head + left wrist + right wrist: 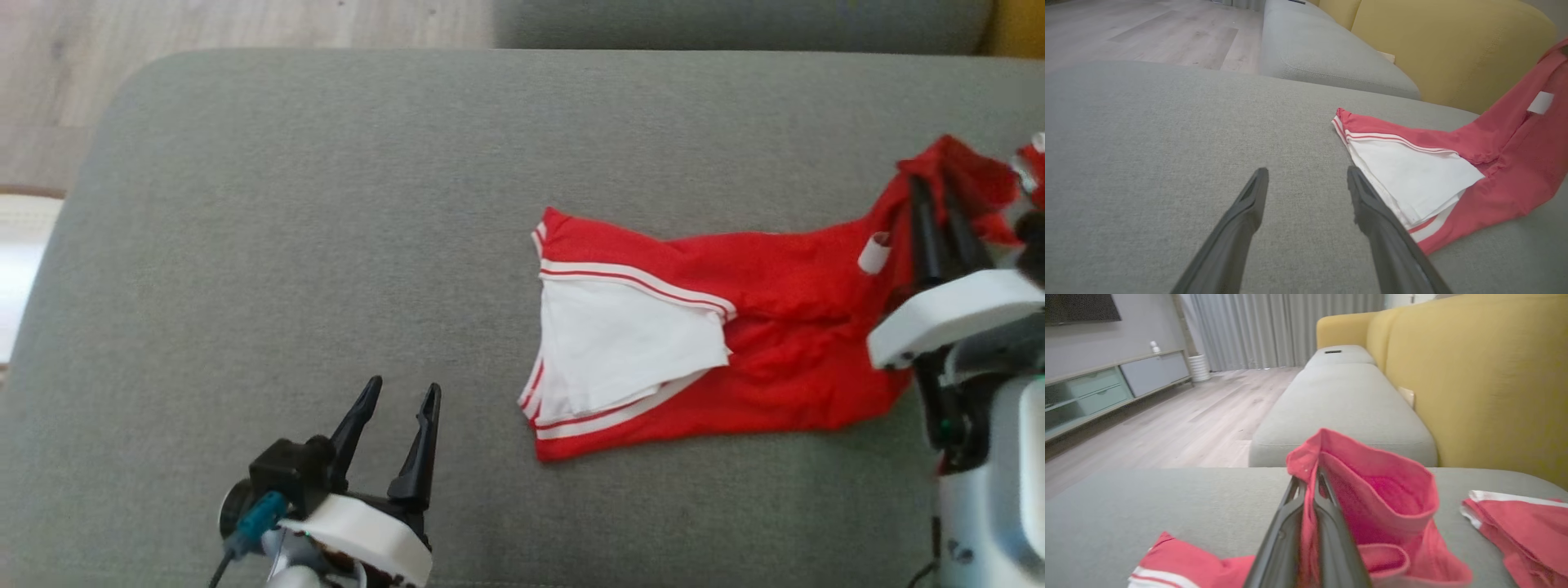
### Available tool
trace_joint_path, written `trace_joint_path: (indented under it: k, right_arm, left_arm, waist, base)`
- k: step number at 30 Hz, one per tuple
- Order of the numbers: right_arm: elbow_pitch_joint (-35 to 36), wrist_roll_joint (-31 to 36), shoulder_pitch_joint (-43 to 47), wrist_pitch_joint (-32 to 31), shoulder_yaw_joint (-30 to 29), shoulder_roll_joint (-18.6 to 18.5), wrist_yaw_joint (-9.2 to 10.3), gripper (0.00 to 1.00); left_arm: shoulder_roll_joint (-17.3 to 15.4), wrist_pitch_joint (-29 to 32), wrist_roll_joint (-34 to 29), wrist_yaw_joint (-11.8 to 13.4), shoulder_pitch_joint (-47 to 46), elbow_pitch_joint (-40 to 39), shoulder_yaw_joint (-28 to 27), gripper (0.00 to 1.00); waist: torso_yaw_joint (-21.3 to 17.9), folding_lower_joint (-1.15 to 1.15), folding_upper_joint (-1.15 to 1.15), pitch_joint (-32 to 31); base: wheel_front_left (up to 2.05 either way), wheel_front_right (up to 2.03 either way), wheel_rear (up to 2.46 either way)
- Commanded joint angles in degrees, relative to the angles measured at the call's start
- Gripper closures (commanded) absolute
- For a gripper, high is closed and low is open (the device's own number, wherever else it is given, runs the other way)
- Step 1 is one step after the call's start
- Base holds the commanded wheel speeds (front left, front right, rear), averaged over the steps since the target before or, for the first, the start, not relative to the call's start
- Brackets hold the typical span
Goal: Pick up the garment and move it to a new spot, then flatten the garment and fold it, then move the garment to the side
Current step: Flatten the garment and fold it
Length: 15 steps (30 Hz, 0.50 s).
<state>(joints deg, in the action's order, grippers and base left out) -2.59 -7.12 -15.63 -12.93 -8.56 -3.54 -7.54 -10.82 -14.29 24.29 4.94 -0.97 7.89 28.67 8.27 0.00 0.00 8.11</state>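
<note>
Grips red garment (759, 343) by one raised edge in clamped right pincer (935, 184), low over grey sofa cushion (326, 245) carrying the rest. Hovers left pincer (403, 386) spread wide, near its striped end. Risks bunching or slipping cloth if dragged from one thin pinch.

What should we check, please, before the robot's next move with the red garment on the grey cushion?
1. Right gripper shut on the raised edge of the garment: ok.
2. Left gripper open, over the cushion, apart from the cloth: ok.
3. Garment lying flat: not ok; the held end is lifted and the rest is wrinkled.
4. Bare cushion to the left of the garment for spreading it: ok.
5. Red cloth lying right of the grip, whether the same garment or another: cannot tell.
</note>
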Motion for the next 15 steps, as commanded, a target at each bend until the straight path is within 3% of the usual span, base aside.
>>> trace_joint_path:
  k: [1,8,15]
  right_arm:
    - [3.76,-0.42,-0.32,-0.92,3.24,0.38,0.05,1.00]
    - [9.16,-2.14,3.28,-3.24,10.03,0.64,0.05,1.00]
    - [5.46,-4.15,3.36,-2.08,16.68,0.65,0.05,1.00]
  left_arm:
    - [-0.10,-0.70,-0.28,-0.28,-1.71,-1.05,-1.95,0.00]
    - [0.57,-0.70,0.03,-0.56,-1.65,0.16,-1.36,0.00]
    - [1.17,-0.69,0.13,-1.03,-1.48,1.31,-0.39,0.00]
  waist:
    - [1.50,0.00,0.00,-0.56]
    - [5.92,0.00,0.00,-1.44]
    - [10.97,0.00,0.00,-2.23]
  base:
    - [0.00,0.00,0.00]
    - [0.00,0.00,0.00]
    - [0.00,0.00,0.00]
